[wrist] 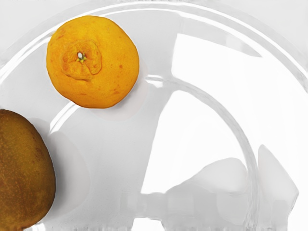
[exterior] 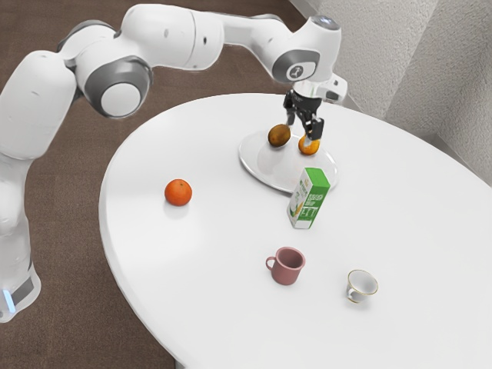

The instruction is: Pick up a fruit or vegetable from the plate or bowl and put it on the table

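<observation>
In the exterior view, the gripper [exterior: 304,127] is hanging above the plate [exterior: 275,167], released, its 2 fingers spreading apart. The kiwi [exterior: 279,136] and the yellow-orange citrus [exterior: 309,145] are lying on that plate; a redder orange [exterior: 178,192] is sitting on the table [exterior: 223,315] (quite alone).

In the wrist view, the kiwi and citrus are resting apart.

Plate [exterior: 277,167]: pale grey-white
Mandarin [wrist: 96,72]: yellow-orange, brown flecks
Kiwi [wrist: 23,178]: brown, finely speckled
Orange [exterior: 178,193]: red-orange
Carton [exterior: 309,198]: green and white, printed lettering
Mug [exterior: 287,267]: dusty rose
Cup [exterior: 361,284]: white, golden rim
Tabletop [exterior: 192,284]: plain white
End effector [exterior: 304,128]: black
</observation>
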Controlling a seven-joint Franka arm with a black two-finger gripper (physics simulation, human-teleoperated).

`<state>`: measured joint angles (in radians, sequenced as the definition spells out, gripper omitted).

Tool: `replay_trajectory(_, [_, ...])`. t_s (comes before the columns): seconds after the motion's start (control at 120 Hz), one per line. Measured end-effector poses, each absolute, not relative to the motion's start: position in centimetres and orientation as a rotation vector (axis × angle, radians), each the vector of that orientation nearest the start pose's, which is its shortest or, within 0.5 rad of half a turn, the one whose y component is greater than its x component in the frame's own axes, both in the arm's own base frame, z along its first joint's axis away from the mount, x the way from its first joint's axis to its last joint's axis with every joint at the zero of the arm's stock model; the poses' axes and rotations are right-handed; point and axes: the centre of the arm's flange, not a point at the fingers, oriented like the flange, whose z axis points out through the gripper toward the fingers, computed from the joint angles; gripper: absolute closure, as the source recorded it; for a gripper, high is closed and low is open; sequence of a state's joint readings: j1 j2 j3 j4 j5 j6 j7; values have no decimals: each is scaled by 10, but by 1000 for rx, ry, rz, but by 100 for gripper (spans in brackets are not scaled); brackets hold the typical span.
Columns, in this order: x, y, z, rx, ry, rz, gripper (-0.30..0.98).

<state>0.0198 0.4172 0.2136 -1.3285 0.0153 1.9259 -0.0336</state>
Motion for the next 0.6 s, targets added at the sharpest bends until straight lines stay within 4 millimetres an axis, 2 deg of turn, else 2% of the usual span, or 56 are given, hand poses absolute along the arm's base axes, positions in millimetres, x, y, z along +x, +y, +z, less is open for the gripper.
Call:
replay_trajectory(0.075, [682, 140, 523, -2990, -374, -244, 2])
replay_trajectory(0.242, [682, 155, 514, -2979, -408, -217, 2])
replay_trajectory(0.408, [687, 156, 513, -2977, -409, -269, 2])
replay_trajectory(0.6, [697, 159, 497, -2971, -411, -313, 2])
